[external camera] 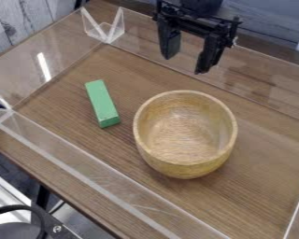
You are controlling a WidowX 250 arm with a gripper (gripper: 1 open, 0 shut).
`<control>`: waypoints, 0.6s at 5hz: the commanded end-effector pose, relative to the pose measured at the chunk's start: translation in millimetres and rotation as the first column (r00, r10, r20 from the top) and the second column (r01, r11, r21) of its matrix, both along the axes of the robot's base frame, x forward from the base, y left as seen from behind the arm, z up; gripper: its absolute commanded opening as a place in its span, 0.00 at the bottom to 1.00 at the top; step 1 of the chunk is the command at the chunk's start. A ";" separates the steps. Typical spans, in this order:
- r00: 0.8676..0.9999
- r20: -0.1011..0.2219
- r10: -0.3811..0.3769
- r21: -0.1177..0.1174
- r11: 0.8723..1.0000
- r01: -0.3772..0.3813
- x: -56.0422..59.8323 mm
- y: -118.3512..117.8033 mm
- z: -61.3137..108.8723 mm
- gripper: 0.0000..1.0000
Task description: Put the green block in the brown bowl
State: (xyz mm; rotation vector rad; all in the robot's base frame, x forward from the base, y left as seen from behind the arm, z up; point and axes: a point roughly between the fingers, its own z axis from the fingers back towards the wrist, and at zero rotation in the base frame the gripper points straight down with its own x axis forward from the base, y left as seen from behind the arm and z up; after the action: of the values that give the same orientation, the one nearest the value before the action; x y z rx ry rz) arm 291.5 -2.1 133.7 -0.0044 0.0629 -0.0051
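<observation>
Foreground, lower left corner: a black rounded device [12, 224] is sitting nearest us, partly cut off by the frame, with a dark cable arching over it.
Bowl: the brown bowl [186, 133] is resting upright on the wooden worktop [108, 154], its pale inner floor showing bare.
Green block: and here it is, the green block [102, 104], lying flat on the worktop to the image-left of the bowl, outside it and apart from its rim, slanting slightly.
Jaws: up at the top, the black jaws [187, 62] are hanging wide open, beyond the bowl as we're looking, holding nothing.
Clear container: a see-through, angular piece [104, 25] is standing near the top left, its edges catching the light; its contents I cannot tell.
Small white piece: a narrow white object [44, 66] is showing by the left edge of the worktop, too small to identify.
</observation>
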 end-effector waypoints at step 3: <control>0.981 0.087 0.175 0.006 0.984 -0.177 -41.9 70.0 -25.6 1.00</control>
State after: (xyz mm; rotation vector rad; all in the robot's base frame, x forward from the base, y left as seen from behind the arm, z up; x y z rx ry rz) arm 244.5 66.6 95.2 -0.0095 0.0295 0.1830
